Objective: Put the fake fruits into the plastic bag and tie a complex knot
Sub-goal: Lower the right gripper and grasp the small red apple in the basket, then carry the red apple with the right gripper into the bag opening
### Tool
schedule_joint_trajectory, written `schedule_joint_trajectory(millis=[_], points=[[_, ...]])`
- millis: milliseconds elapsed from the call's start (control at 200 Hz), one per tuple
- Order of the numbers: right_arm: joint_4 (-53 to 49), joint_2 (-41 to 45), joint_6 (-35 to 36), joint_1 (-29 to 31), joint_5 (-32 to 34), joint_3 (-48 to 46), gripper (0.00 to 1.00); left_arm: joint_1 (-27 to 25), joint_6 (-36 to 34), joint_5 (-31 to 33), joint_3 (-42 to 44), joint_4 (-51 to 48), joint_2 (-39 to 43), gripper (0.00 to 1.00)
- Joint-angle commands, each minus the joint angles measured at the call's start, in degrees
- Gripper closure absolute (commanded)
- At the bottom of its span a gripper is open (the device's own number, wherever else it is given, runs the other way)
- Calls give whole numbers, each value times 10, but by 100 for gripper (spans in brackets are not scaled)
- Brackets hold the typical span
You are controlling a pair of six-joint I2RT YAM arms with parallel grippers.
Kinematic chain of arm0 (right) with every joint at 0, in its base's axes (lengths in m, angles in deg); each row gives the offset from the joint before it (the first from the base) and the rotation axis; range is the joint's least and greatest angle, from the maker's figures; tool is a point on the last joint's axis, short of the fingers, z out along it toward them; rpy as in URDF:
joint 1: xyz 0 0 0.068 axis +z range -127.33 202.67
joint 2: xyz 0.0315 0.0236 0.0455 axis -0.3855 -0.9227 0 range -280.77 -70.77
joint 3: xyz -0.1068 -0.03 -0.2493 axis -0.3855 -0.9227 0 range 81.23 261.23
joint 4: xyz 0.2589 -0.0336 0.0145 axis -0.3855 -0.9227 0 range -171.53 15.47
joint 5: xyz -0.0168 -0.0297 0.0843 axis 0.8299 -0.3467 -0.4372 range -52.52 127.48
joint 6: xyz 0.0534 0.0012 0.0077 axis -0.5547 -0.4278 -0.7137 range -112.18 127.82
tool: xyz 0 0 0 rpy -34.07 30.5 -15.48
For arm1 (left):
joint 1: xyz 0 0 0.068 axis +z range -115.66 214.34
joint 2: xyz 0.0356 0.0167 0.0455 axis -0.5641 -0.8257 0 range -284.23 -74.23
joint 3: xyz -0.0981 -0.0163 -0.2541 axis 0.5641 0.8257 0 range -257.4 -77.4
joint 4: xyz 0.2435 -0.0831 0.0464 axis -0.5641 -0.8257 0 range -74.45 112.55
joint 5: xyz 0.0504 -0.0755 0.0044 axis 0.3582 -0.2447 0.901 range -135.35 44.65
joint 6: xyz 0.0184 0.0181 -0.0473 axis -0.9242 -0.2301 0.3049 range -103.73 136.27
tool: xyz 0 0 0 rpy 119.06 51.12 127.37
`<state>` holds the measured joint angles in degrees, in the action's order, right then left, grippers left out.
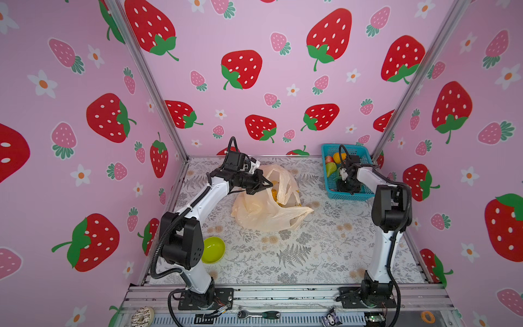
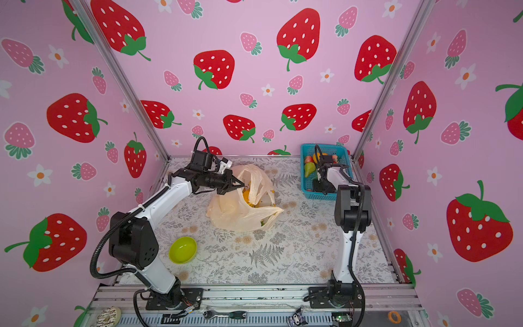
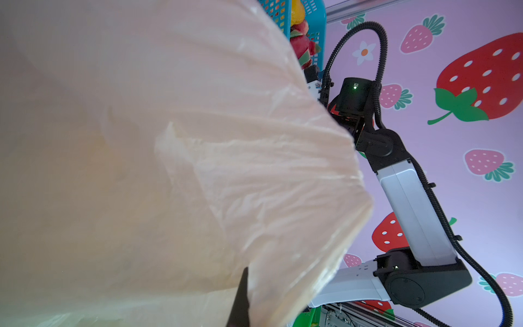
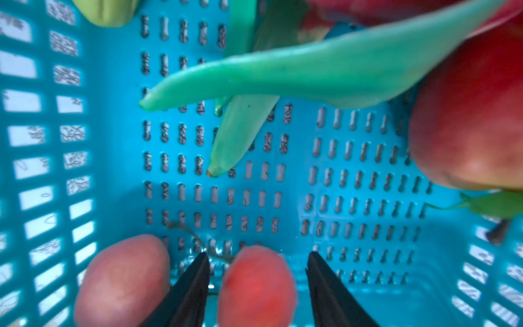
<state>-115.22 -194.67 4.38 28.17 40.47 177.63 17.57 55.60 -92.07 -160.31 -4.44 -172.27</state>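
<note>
left gripper [image 1: 268, 185]: closed tight, pinching the rim of the plastic bag [image 1: 263, 213] at its mouth and holding that edge raised.
plastic bag: lying mid-table [image 1: 311, 254], its mouth gaping toward the basket. Its film is filling most of the left wrist view [image 3: 169, 141].
in bag: yellow-orange fruit [image 2: 247, 196] is showing through the mouth, but I cannot tell which pieces.
right gripper [image 4: 257, 254]: reaching down inside the teal basket [image 1: 352, 195], jaws standing partly open and straddling a small red apple [image 4: 256, 286]. A gap is showing between it and each finger, so it is not clamped.
basket contents: a second small apple [image 4: 121, 280] is lying just beside the first. The dragon fruit [image 4: 467, 113], green pear [image 1: 330, 169] and orange pear [image 1: 338, 157] are sitting further in.
green bowl [image 1: 212, 249]: sitting near the left arm, well apart from the bag.
</note>
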Motion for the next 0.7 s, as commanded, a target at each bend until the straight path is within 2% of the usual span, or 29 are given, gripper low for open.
schedule_joint_trajectory(millis=[0,120,185,420,575,695], points=[[-30,-15,10,0,3,12,45,-2,4,-11,3,5,8,100],[-32,-20,9,0,5,13,48,-2,3,-11,3,5,8,100],[-26,-12,8,1,4,12,55,-1,3,-11,3,5,7,100],[15,58,-2,1,-1,-4,63,-1,2,-10,3,4,7,100],[58,136,-16,1,-45,-41,66,-1,2,-10,2,3,6,100],[108,209,-33,15,-119,-92,66,-1,2,-10,2,3,5,100]])
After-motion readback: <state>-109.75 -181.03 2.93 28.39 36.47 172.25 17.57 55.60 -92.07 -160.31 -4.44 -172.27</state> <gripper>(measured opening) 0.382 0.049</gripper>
